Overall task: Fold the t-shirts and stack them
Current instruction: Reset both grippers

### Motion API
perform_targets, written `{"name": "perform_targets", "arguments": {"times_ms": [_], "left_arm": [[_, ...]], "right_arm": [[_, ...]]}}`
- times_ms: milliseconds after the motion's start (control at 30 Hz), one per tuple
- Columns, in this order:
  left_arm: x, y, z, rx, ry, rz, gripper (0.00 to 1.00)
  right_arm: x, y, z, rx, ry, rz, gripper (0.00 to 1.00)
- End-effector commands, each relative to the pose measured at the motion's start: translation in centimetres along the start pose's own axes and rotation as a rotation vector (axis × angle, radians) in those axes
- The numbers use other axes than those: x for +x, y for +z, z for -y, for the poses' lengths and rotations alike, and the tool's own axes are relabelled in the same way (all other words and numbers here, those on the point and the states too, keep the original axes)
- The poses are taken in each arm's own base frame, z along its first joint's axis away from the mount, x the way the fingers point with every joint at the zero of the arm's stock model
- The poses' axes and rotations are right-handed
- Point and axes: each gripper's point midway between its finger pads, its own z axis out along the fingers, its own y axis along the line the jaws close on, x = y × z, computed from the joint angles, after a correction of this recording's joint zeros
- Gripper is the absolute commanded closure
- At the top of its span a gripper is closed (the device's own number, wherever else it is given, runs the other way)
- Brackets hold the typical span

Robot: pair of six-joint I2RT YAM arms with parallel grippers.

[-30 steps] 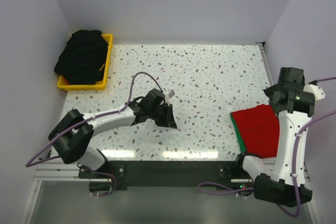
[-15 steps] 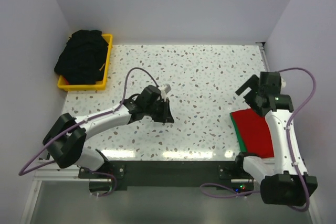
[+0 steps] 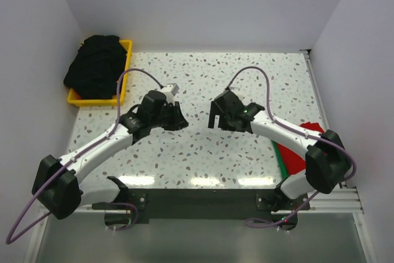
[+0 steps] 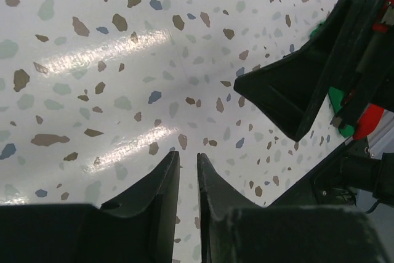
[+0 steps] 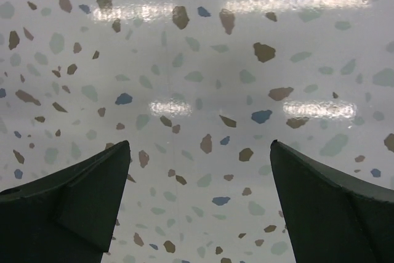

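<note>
Black t-shirts [image 3: 95, 66] lie heaped in a yellow tray [image 3: 126, 75] at the back left. A folded red t-shirt [image 3: 294, 159] rests on a green t-shirt [image 3: 277, 151] at the right front, partly hidden by the right arm. In the left wrist view the red t-shirt [image 4: 371, 121] and the green t-shirt [image 4: 335, 98] peek past the right gripper [image 4: 295, 90]. My left gripper [image 3: 178, 121] [image 4: 188, 153] hovers over bare table at the centre, jaws parted by a narrow empty gap. My right gripper [image 3: 213, 118] [image 5: 200, 143] faces it, wide open and empty.
The speckled tabletop [image 3: 246, 78] is walled by white panels at the back and sides. The two grippers stand close together, tip toward tip, mid-table. The tray sits against the left wall.
The right arm swung from above the red t-shirt leftward to the table's centre. The left gripper shifted back and left, and its jaws parted slightly.
</note>
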Motion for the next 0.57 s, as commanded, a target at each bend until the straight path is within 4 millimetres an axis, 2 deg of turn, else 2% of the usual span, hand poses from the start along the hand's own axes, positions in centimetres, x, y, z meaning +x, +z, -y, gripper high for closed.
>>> {"name": "perform_targets", "arguments": {"times_ms": [0,133,167,200,267,300,400,533], "left_arm": [[-1.4,-1.6,-1.1,-0.051,0.038,0.075,0.77],[-1.6,-2.1,-1.0,-0.053,0.045,0.079,0.76],[-1.7,-2.1,-0.9,-0.055,0.047,0.080,0.76],[-2.0,-2.3,-0.9,-0.059,0.046,0.091,0.76],[-2.5,-2.4,-1.1,-0.073,0.043,0.112,0.76],[-2.8,-2.5,-1.0,-0.074,0.039,0.126,0.76],[-3.6,-2.6,-0.9,-0.083,0.018,0.161,0.76],[-4.7,-2.7,-0.9,-0.102,-0.003,0.200,0.76]], "right_arm": [[-4.1,-1.5,-3.9,-0.083,0.021,0.168,0.01],[-3.6,-2.7,-3.8,-0.125,0.020,0.192,0.01],[-2.9,-2.7,-3.1,-0.118,0.016,0.185,0.01],[-3.4,-4.1,-2.8,-0.140,0.023,0.213,0.01],[-3.0,-4.7,-1.4,-0.121,0.004,0.226,0.01],[-3.3,-6.1,-0.9,-0.134,0.002,0.250,0.01],[-3.2,-7.6,0.3,-0.142,-0.025,0.279,0.01],[-3.2,-8.6,1.3,-0.136,-0.067,0.299,0.01]]}}
